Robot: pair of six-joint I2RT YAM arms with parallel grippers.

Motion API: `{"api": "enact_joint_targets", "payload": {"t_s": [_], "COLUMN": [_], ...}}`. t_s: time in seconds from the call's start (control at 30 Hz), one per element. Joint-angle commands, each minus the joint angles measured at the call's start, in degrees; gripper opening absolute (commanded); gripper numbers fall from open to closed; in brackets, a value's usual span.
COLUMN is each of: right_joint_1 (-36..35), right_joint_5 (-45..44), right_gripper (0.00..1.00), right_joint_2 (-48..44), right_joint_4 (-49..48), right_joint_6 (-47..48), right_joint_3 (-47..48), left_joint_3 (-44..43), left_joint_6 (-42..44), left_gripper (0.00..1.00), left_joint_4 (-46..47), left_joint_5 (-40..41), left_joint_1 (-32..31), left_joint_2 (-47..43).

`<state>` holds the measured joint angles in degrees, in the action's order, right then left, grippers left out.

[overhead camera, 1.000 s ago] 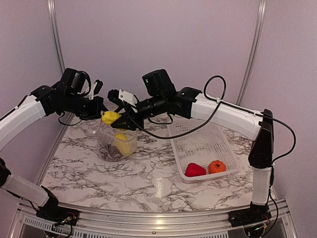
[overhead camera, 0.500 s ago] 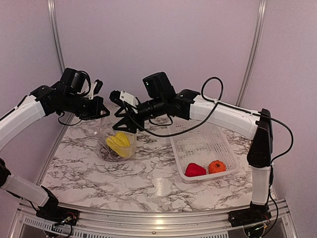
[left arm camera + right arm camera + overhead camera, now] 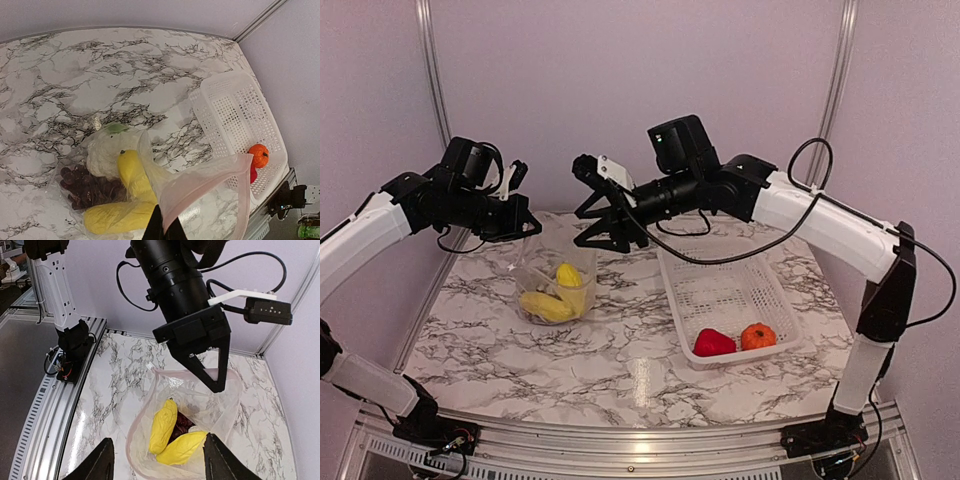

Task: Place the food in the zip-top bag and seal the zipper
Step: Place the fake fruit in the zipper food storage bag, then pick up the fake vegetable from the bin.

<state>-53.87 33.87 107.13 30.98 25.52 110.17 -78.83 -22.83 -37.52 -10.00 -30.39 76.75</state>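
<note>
Fingers (image 3: 220,460) at right, emptied, have left the zip-top bag (image 3: 538,272).

1. The top camera sits high behind my two arms and looks forward and down over the whole marble table (image 3: 640,380), far enough back to hold both arms.
2. My left wrist camera looks steeply down from close above the zip-top bag (image 3: 200,185), with the white basket (image 3: 240,115) off to its right.
3. My right wrist camera looks down past my right gripper (image 3: 160,440) from close above, facing my left arm (image 3: 175,285).
4. All three views share the zip-top bag and the marble table around it. The top and left wrist views also share the white basket.
</note>
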Motion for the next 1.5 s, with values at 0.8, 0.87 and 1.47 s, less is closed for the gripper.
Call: {"api": "enact_joint_targets", "payload": {"t_s": [0.8, 0.87, 1.47], "right_joint_1": [18.5, 19.2, 21.2], "right_joint_5": [-10.3, -12.5, -10.6], "right_gripper": [0.71, 0.77, 0.85], "right_joint_2": [-26.0, -25.5, -19.6], "right_joint_4": [17.2, 17.5, 21.9], "right_joint_6": [12.7, 12.3, 14.9], "right_joint_3": [-38.8, -40.2, -47.0], "left_joint_3": [-2.3, -2.7, -1.4], "left_joint_6": [2.8, 2.9, 3.6], "left_gripper": [0.0, 0.0, 0.0], "left_joint_4": [-0.8, -0.8, -0.6], "left_joint_5": [1.3, 1.4, 0.8], "left_joint_1": [-0.2, -0.2, -0.2], "left_joint_2": [-0.3, -0.2, 1.2]}}
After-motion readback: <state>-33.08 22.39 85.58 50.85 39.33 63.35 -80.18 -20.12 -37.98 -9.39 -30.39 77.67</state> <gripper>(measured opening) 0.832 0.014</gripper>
